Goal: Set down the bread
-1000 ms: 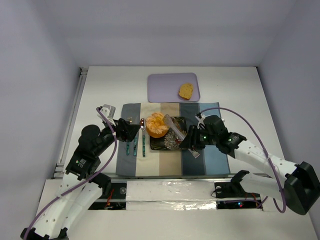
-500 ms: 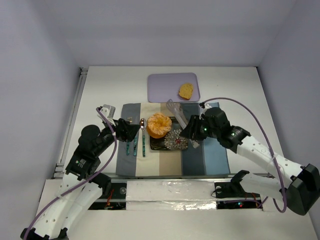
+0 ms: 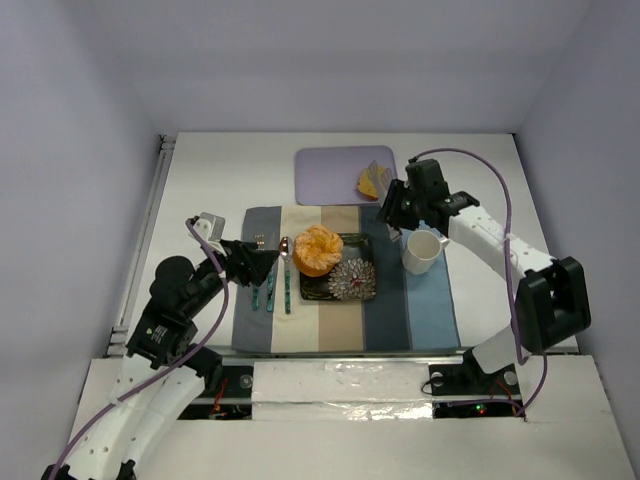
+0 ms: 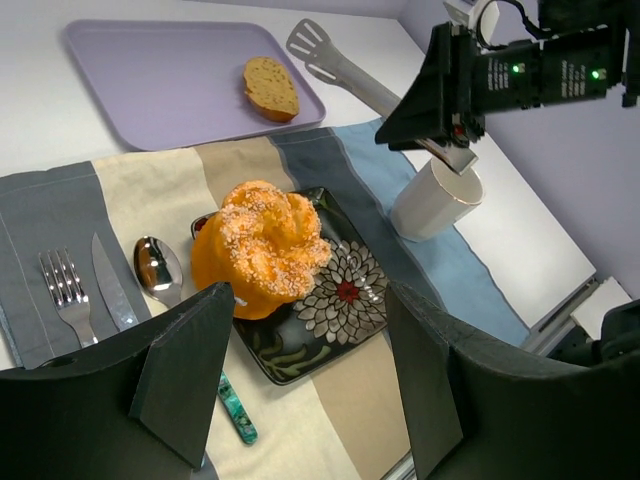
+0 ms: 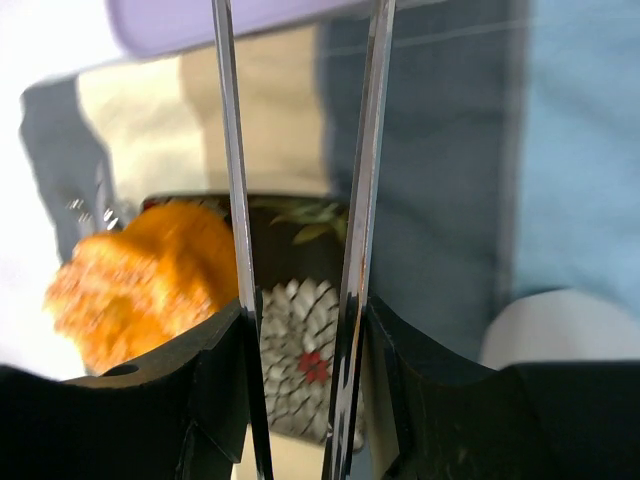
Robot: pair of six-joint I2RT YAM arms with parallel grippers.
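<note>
Nearest me, my left gripper (image 4: 310,300) hung wide open and empty above the fork (image 4: 65,290) and spoon (image 4: 158,270). Beyond it the dark flowered plate (image 4: 345,305) was half taken by the big orange pastry (image 4: 262,245), with the white cup (image 4: 435,200) near its right side. Further out, my right gripper (image 4: 440,95) was clamped on the metal tongs (image 4: 340,70), whose slotted tips reached to the bread (image 4: 271,88) on the lilac tray (image 4: 150,70), though I could not tell whether they touched it. I judged the slice light, soft and crumbly, best pinched gently across its flat faces, then lifted clear of cup and pastry.
</note>
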